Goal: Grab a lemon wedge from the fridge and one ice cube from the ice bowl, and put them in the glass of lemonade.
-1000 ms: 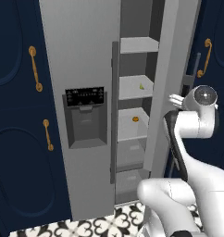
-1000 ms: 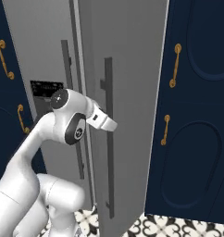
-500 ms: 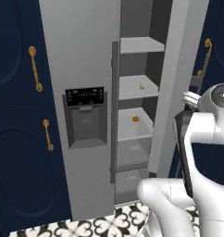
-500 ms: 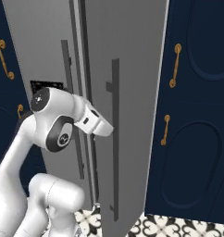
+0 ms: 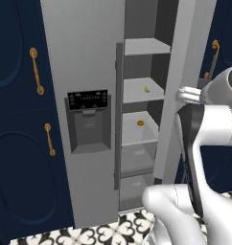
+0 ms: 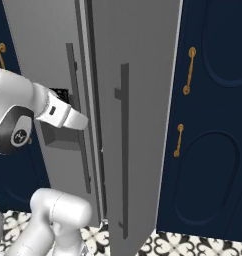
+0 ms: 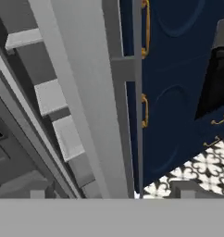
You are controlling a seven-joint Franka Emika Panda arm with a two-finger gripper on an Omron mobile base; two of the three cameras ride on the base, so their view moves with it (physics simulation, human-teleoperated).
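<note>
The grey fridge [image 5: 84, 72] stands with its right door [image 5: 185, 67] swung partly open, so the shelves show. A tiny yellow-green lemon wedge [image 5: 146, 89] lies on the second shelf from the top. My gripper [image 7: 111, 193] is open. Its two fingertips [image 7: 188, 187] stand wide apart at the outer face of the open door, with the long dark door handle [image 7: 136, 92] running up between them, untouched. The white hand [image 6: 68, 114] points at the door's edge beside the handle [image 6: 124, 150]. The glass of lemonade and the ice bowl are out of view.
A small round orange item [image 5: 140, 123] sits on the shelf below the wedge. Navy cabinets with brass handles [image 5: 36, 72] flank the fridge on both sides [image 6: 213, 125]. The black dispenser panel [image 5: 88, 100] is on the shut left door. Patterned tile floor [image 5: 113, 229] lies below.
The gripper has let go of the door handle and opened wide. The arm has drawn back from the door, while the door stays partly open.
</note>
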